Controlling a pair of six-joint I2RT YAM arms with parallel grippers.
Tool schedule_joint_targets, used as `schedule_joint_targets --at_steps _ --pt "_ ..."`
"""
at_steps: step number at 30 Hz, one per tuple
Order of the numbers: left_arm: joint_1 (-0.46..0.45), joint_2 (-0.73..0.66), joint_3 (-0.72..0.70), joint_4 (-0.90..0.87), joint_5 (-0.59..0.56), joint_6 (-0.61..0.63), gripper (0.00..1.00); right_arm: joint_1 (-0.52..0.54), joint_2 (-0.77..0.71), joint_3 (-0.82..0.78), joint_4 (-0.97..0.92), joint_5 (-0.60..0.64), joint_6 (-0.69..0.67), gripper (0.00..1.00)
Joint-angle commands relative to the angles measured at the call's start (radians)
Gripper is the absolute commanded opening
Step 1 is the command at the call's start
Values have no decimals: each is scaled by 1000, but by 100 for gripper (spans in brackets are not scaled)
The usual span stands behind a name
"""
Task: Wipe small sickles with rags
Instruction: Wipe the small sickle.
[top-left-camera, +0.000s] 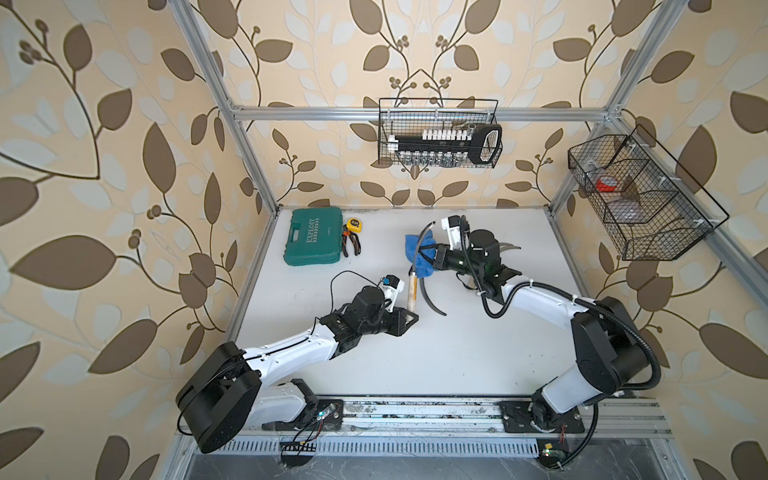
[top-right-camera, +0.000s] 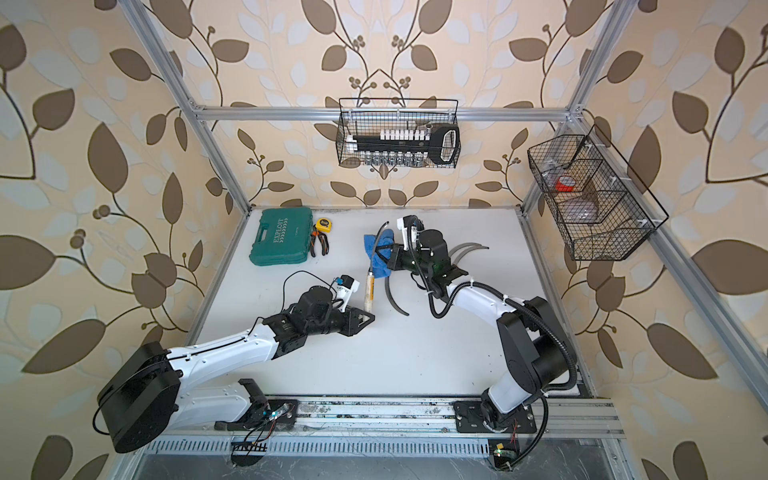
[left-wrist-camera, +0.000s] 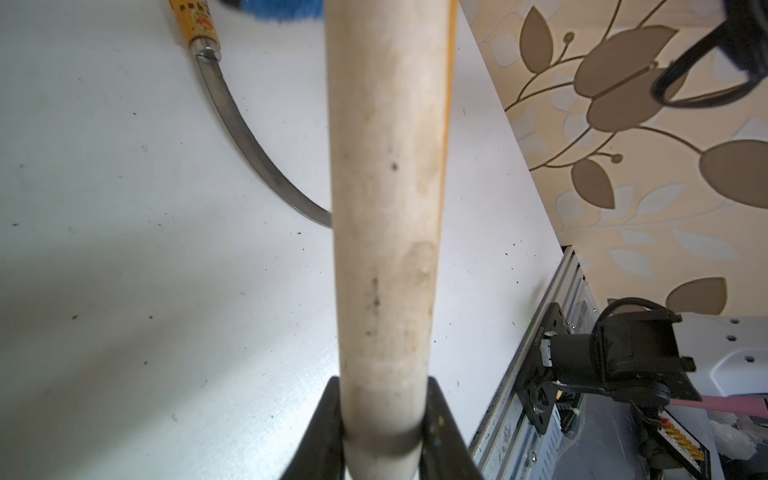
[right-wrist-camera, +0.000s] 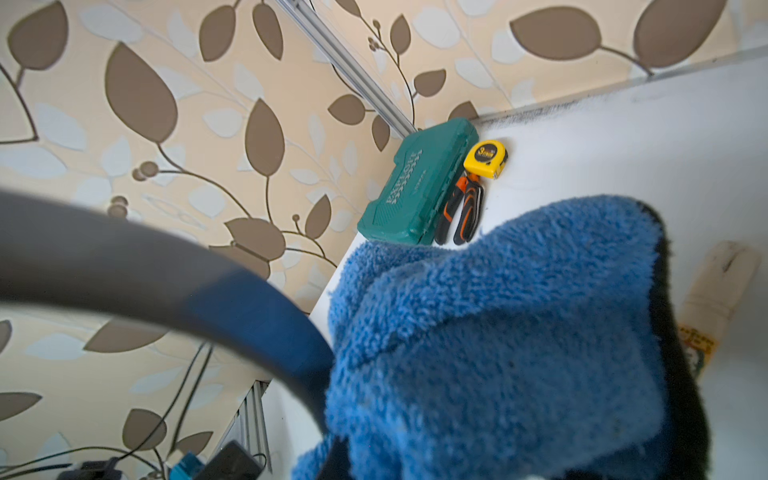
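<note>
Two robot arms work over a white bench walled in by leaf-print paper. A wire basket of sockets hangs on the back rail above it, and a second wire basket hangs on the right-hand rail. A green tool case fills the bench's far left corner. Around the middle of the far half, the right gripper is clamped on a bunched blue rag, whose folds wrap the blade of the held sickle. The blade's dark tip curves out past the cloth toward the far edge, while the pale handle points toward the near edge, its butt pinched tight in the left gripper. In the left wrist view that handle blocks the centre of the frame, and in the right wrist view the rag hides the right gripper's fingers. A second sickle lies flat on the bench just beside the held one, on the side of the right edge, its handle end running under the rag. Two more sickles lie toward the right edge, only their blades showing past the right arm's wrist, which covers the rest. Orange-handled pliers lie against the case's right side, with a yellow tape measure just beyond them toward the far edge.
</note>
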Motion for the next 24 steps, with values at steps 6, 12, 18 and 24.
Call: schedule_joint_targets --at_steps 6,12,18,24 --pt "-3 -31 11 24 12 25 0 -10 -116 65 -32 12 -32 0" --pt "-3 -37 4 25 8 24 0 28 -85 -100 83 37 -31 0" --pt "-3 -43 -2 31 9 20 0 92 -17 -141 113 69 -52 0" --pt "-3 -55 -7 27 4 16 0 94 0 -88 87 86 -77 0"
